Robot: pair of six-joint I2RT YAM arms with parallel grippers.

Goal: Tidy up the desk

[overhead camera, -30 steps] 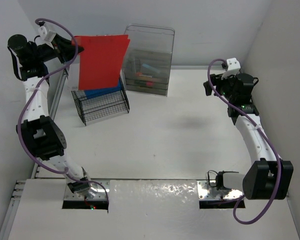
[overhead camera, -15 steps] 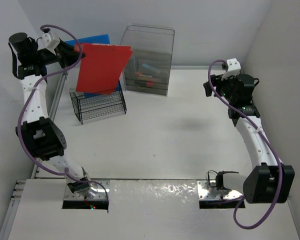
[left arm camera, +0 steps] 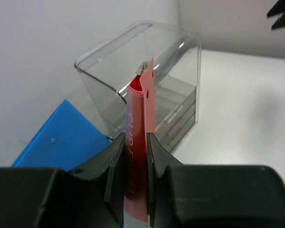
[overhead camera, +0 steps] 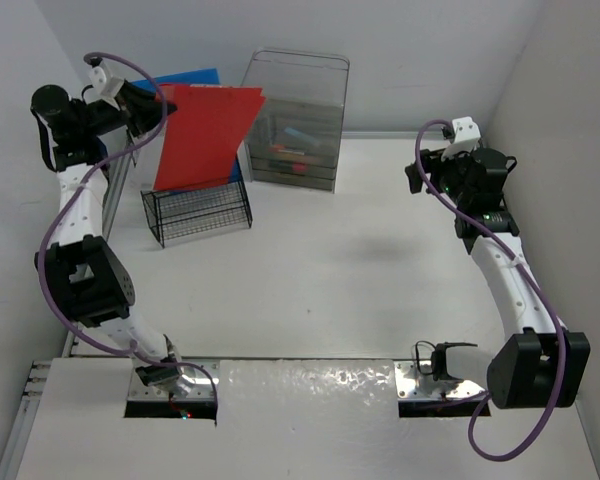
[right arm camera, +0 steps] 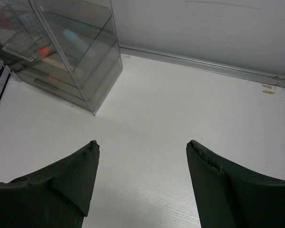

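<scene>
1. Top external: fixed high at the near edge, looking down over the whole desk (overhead camera: 330,290).
2. Left wrist: raised at the far-left corner, close behind the left gripper (left arm camera: 134,138), sighting along the red folder (left arm camera: 141,109) edge-on toward the clear drawer box (left arm camera: 175,71).
3. Right wrist: high on the right side, behind the right gripper (right arm camera: 142,142), looking down across the desk to the same drawer box, which all three views share.

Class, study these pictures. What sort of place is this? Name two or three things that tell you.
Probably a robotics lab bench staged as an office desk: the left claw grips a red folder at a black wire rack, beside a clear drawer box, on a white desk.
</scene>
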